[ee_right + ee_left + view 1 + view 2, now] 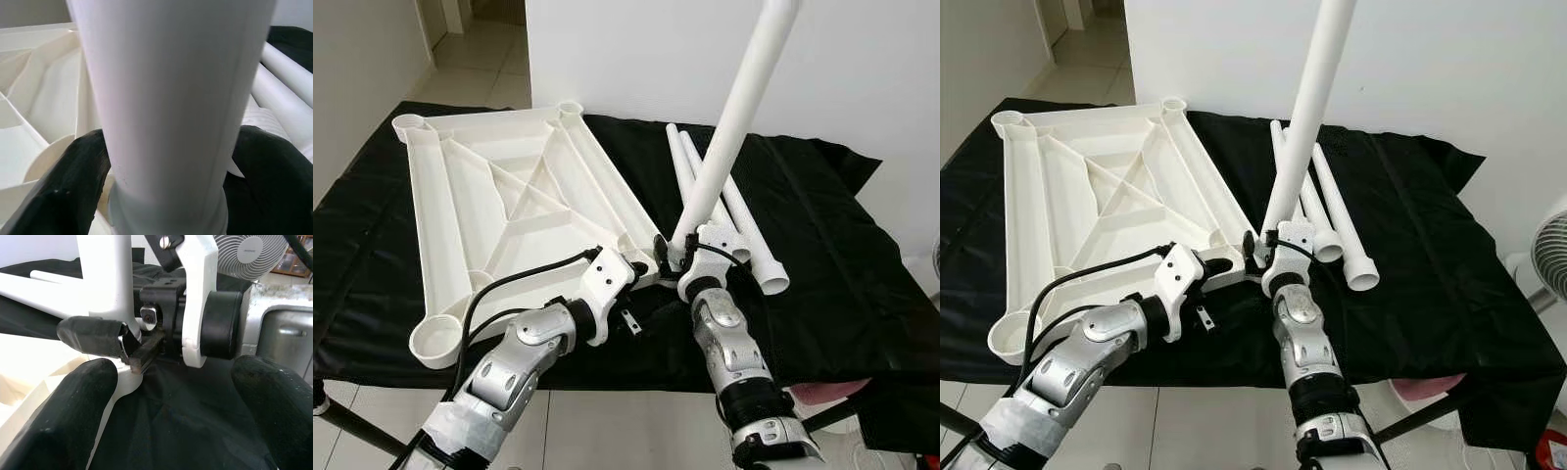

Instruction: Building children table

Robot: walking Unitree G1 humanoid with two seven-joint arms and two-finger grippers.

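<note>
At tabletop [509, 206] corner — right gripper [677, 257] apparently clamps leg [734, 117].

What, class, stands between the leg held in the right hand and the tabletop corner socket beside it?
Nothing visible does. The right hand holds the upright leg at the near corner socket of the upturned tabletop; the left hand sits beside, not between.

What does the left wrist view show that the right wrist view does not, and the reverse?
Left wrist view: the right pincer from the side, clamped on the upright leg, a fan behind, and black cloth between the open left pincer tips. Right wrist view: the tabletop with its inner ribs. Both: the held leg, the spare legs lying flat and the corner socket.
</note>
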